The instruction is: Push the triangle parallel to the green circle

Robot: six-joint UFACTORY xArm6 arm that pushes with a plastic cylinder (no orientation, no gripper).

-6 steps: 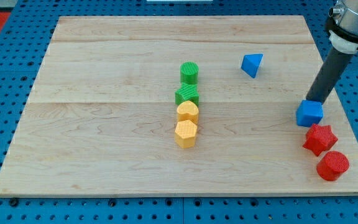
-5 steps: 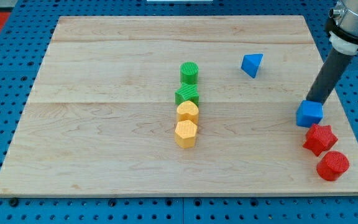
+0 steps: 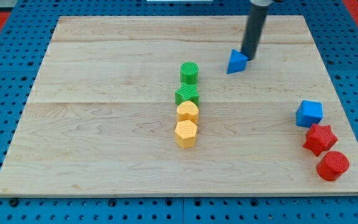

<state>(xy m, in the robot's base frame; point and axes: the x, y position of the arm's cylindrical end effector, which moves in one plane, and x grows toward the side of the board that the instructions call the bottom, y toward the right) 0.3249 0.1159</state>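
The blue triangle (image 3: 236, 62) lies on the wooden board (image 3: 104, 124), right of the green circle (image 3: 189, 72) and slightly higher in the view. My tip (image 3: 248, 58) touches the triangle's upper right side. The rod rises from there toward the view's top. The green circle tops a column of blocks at the board's middle.
Below the green circle stand a green star-like block (image 3: 187, 95), a yellow block (image 3: 188, 112) and a yellow hexagon (image 3: 185, 133). At the view's right sit a blue cube (image 3: 309, 114), a red star (image 3: 319, 139) and a red circle (image 3: 332, 165).
My tip has left the blue cube and moved up-left to the triangle. The triangle has shifted left, toward the green circle.
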